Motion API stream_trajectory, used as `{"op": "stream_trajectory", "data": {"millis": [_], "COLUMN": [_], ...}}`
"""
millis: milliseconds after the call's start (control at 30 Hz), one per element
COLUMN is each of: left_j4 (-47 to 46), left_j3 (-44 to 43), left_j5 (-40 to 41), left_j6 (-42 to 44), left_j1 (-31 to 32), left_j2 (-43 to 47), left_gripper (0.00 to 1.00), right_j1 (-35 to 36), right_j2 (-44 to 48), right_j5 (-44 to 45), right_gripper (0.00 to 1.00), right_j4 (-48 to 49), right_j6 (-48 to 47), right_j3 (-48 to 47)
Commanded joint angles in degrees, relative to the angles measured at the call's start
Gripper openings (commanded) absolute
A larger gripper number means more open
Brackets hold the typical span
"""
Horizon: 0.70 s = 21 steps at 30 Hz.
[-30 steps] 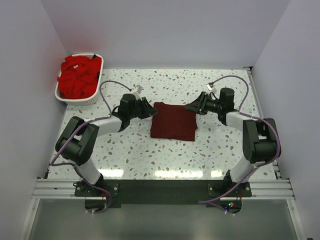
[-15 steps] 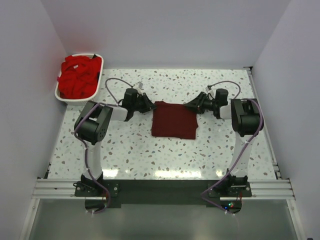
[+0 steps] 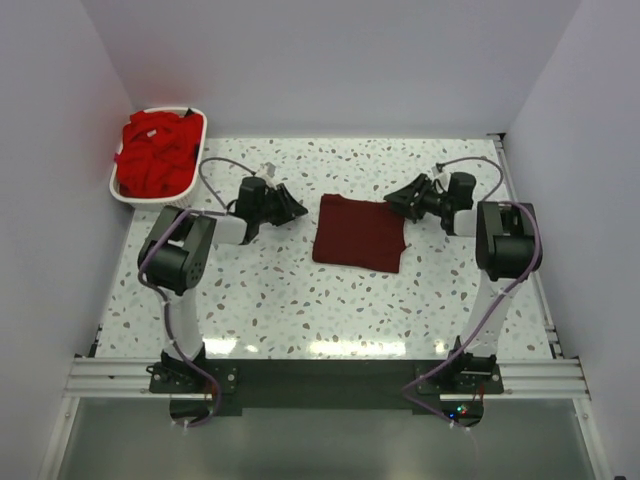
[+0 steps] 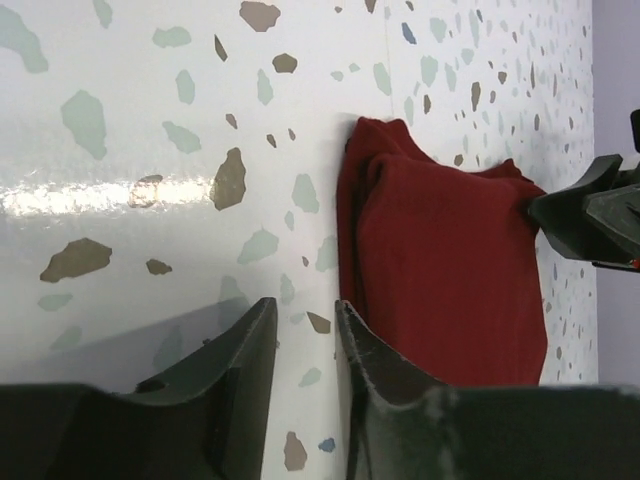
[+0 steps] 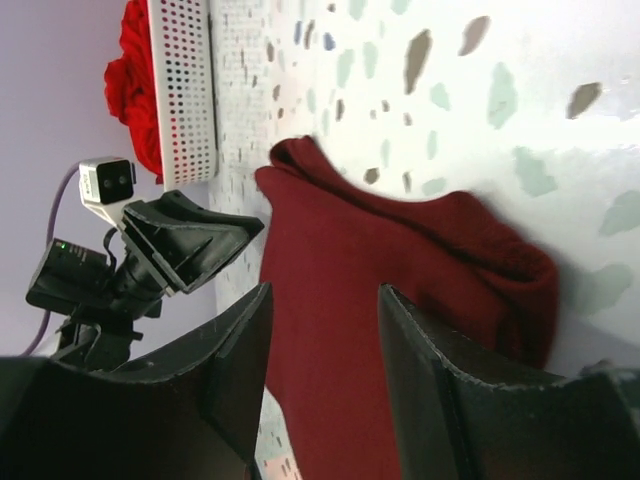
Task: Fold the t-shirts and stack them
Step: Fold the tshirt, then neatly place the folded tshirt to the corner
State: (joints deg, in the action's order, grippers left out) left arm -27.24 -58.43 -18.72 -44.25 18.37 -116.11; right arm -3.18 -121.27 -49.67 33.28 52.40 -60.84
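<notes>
A dark maroon t-shirt [image 3: 358, 233] lies folded into a rough square on the speckled table [image 3: 290, 295]. My left gripper [image 3: 299, 210] hovers just left of its upper left corner, apart from the cloth. In the left wrist view this gripper [image 4: 305, 322] is open by a narrow gap, with bare table between the fingers and the shirt [image 4: 440, 270] to the right. My right gripper [image 3: 390, 202] is at the shirt's upper right corner. In the right wrist view it [image 5: 325, 305] stands open above the maroon cloth [image 5: 400, 250], holding nothing. Bright red t-shirts [image 3: 153, 152] are heaped in the basket.
The white slotted basket [image 3: 196, 160] stands at the table's back left corner, also seen in the right wrist view [image 5: 185, 90]. White walls close in the table on the left, back and right. Both arms' cables loop above the back half of the table.
The maroon shirt has shifted a little to the right and back. Both grippers have let go of its upper corners and opened, and the left one has drawn away to the left.
</notes>
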Motion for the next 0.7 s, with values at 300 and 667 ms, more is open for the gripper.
{"op": "stream_trajectory", "data": {"millis": [300,667], "left_j4": [18.84,45.7], "left_j3": [4.65,0.86], "left_j5": [5.0,28.99], "left_j6": [5.83,23.24], "left_j1": [-0.27,-0.35], "left_j2": [26.01,48.69], "left_gripper": [0.53,0.74], "right_j1": [0.98,5.1], "right_j2": [23.27,39.27], "right_j5": [2.47,26.78], "right_gripper": [0.51,0.54], "right_j4": [-9.33,-42.3], "right_j6": [-11.23,-28.84], "right_j3": [18.73,16.65]}}
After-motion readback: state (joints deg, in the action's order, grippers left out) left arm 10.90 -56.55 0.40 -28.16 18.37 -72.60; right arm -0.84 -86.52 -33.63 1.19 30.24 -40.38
